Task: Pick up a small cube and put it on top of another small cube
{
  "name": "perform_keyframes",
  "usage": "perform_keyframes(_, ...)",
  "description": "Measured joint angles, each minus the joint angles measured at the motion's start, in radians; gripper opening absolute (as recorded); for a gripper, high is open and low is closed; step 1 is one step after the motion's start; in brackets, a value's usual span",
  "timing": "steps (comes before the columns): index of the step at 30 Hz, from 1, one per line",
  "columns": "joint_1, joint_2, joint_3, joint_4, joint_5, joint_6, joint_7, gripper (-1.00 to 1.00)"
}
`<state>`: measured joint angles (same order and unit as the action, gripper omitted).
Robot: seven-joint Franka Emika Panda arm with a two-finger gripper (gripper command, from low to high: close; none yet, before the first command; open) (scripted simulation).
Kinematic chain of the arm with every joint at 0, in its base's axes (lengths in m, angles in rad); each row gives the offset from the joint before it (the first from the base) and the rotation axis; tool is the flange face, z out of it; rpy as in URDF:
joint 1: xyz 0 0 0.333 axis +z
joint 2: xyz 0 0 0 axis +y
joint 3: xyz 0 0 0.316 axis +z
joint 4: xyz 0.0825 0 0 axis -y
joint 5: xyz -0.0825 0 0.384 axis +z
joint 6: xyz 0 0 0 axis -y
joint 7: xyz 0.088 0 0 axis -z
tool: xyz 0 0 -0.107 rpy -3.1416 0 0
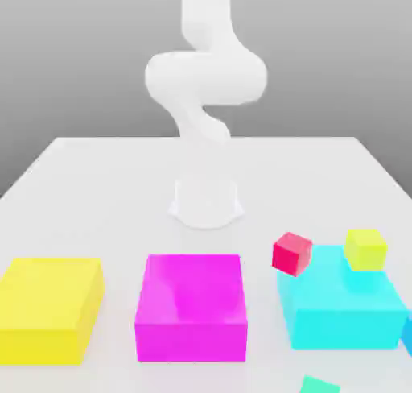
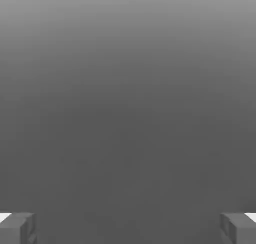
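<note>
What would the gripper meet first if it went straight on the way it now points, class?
Nothing that the hand view shows: between the open fingertips of the gripper lies plain grey background, so the way looks free, though depth there is hard to judge.

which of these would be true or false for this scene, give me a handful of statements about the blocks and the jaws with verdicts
1. The red small cube sits by the cyan block's corner nearest the magenta block. True.
2. The yellow-green small cube lies on the white table. False: it sits at the cyan block's top, toward the exterior view's right.
3. The magenta block stands between the yellow block and the cyan block. True.
4. The gripper has its jaws shut on a cube. False: the jaws stand wide apart with nothing between them.
5. One small cube already rests on another. False: the red and yellow-green cubes are apart.
</note>
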<state>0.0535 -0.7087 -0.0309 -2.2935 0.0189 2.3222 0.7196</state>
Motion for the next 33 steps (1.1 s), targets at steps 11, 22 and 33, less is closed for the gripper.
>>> perform_keyframes(11, 0.186, 0.406, -0.094, 0.030, 0.116, 0.096, -0.380, 0.00)
perform_keyframes(22, 0.271, 0.800, -0.076, 0.057, 0.174, 0.196, -0.715, 0.00)
perform_keyframes(33, 0.301, 1.173, -0.046, 0.090, 0.059, 0.348, -0.882, 0.00)
